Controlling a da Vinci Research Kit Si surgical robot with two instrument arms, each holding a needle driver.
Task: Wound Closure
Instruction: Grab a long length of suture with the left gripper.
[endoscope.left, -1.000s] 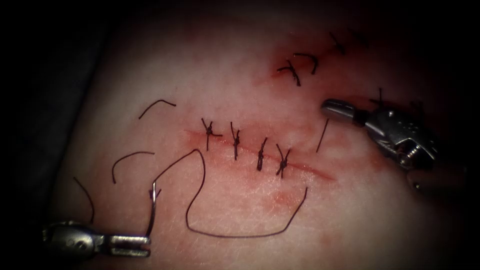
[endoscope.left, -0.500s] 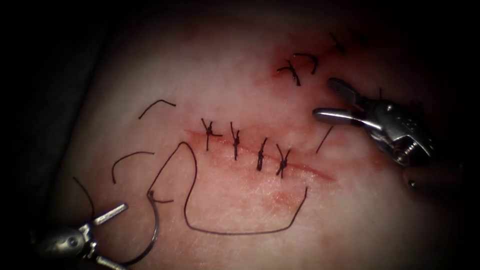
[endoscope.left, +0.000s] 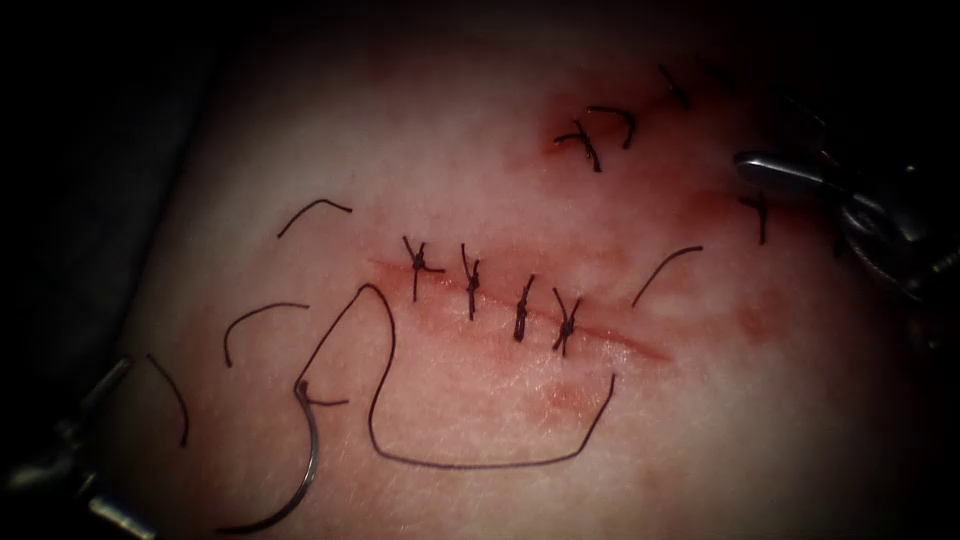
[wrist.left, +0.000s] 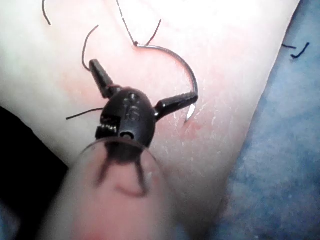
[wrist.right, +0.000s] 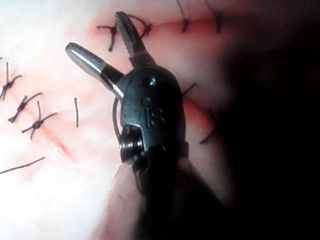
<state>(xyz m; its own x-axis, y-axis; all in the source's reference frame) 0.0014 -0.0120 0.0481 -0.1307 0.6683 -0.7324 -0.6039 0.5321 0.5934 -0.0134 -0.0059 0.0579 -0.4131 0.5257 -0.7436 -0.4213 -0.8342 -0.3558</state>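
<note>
The tissue is the slab everything sits on, with its cut running across the middle under four dark knotted stitches and some red fluid smeared up toward the upper right, where there are a few more stitches. Lying loose on it left of the cut is the curved needle, not stuck in, with the thread trailing off in a big loop below the cut. There are also a few cut ends of thread scattered on the left side and one off to the right.
</note>
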